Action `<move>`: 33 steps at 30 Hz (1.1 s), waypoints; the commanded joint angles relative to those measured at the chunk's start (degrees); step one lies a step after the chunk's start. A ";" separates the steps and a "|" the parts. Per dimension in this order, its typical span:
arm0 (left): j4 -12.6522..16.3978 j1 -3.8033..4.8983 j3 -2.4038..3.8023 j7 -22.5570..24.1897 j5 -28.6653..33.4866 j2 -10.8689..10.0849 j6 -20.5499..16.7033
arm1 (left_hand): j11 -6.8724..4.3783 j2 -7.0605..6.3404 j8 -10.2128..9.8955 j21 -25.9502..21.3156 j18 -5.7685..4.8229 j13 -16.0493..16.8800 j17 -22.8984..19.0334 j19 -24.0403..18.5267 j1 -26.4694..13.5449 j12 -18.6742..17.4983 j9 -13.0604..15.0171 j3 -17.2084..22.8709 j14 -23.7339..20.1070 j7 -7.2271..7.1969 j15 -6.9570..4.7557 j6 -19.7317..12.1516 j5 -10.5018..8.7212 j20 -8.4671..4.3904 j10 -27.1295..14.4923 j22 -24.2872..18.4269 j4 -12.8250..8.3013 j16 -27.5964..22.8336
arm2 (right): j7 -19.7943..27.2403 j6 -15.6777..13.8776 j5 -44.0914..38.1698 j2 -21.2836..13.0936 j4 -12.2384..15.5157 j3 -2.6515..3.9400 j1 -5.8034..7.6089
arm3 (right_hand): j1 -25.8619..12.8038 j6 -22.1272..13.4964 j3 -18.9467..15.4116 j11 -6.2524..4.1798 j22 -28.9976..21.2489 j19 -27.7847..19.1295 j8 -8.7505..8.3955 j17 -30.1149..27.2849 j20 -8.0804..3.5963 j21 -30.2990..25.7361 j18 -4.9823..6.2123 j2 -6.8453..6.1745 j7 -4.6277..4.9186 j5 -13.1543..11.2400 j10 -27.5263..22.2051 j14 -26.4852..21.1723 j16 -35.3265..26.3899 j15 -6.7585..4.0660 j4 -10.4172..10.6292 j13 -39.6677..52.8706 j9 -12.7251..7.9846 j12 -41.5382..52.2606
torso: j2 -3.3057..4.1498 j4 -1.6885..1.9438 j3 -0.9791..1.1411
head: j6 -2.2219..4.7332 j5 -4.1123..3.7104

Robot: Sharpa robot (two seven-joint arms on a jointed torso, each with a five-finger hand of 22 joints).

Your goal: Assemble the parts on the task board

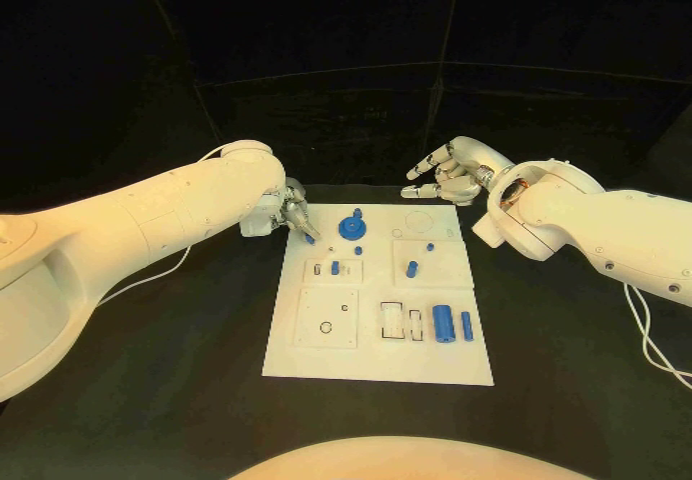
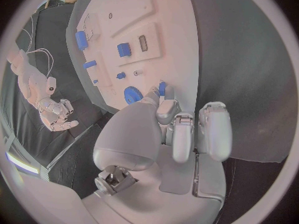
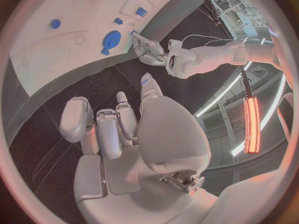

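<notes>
White task board [image 1: 378, 345] flat at mid-table [image 1: 173, 380], blue parts seated in its recesses. Left hand [image 1: 289, 215] at board's far left corner, fingers [image 2: 163, 109] pinching small blue peg [image 1: 309, 237], seemingly for insertion beside round blue disc [image 1: 351, 228]. Right hand [image 1: 459, 170] beyond far edge, fingers loosely curled, empty, clear of work.
</notes>
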 commanded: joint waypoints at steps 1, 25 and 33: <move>0.47 -0.07 -0.05 1.07 -0.25 -0.29 -0.87 | 0.09 -0.24 -0.25 -0.23 -0.39 -0.32 15.09 1.60 0.87 -0.40 0.01 6.59 6.05 0.20 0.14 0.15 0.28 -0.15 0.12 4.08 -3.58 0.18 | 0.36 0.25 -0.14 0.06 0.02 0.03 0.11 | -0.03 -0.21 -0.40 0.05 -0.04 -0.25 0.34 3.57 0.07 -0.38 0.53 0.56 0.13 0.20 -0.28 3.55 -0.09 -0.28 -0.08 0.65 -0.04 -0.01 | -0.02 0.02 0.02 | 0.01 0.03; 20.22 0.64 -0.06 -0.44 7.58 -12.53 -14.23 | -0.07 -7.71 1.95 -0.50 -0.37 -0.76 15.09 1.75 -7.29 -0.49 1.19 24.94 6.05 -0.02 0.16 0.47 0.24 -0.07 1.14 4.28 -5.67 0.18 | 0.42 0.38 -0.14 -0.17 -0.61 0.03 0.11 | -0.09 -0.15 -0.56 0.04 -0.07 -0.25 0.39 3.51 0.07 -0.42 0.54 0.65 0.12 0.14 -0.23 3.54 -0.14 -0.29 0.06 0.71 -0.02 0.07 | -0.39 0.60 0.19 | -0.25 0.29; 27.14 -0.32 -1.04 -0.89 7.11 -16.16 -17.07 | -0.11 -8.03 2.18 -0.28 -0.43 -0.68 15.09 1.87 -7.71 -0.39 1.32 25.54 6.05 -0.08 0.13 0.54 0.24 -0.10 1.28 4.55 -5.74 0.18 | 0.49 0.48 -0.14 -0.14 -0.84 0.03 0.10 | -0.09 -0.15 -0.56 0.04 -0.07 -0.25 0.39 3.51 0.07 -0.42 0.54 0.65 0.12 0.14 -0.23 3.54 -0.14 -0.29 0.06 0.71 -0.02 0.07 | -0.39 0.64 0.16 | -0.31 0.51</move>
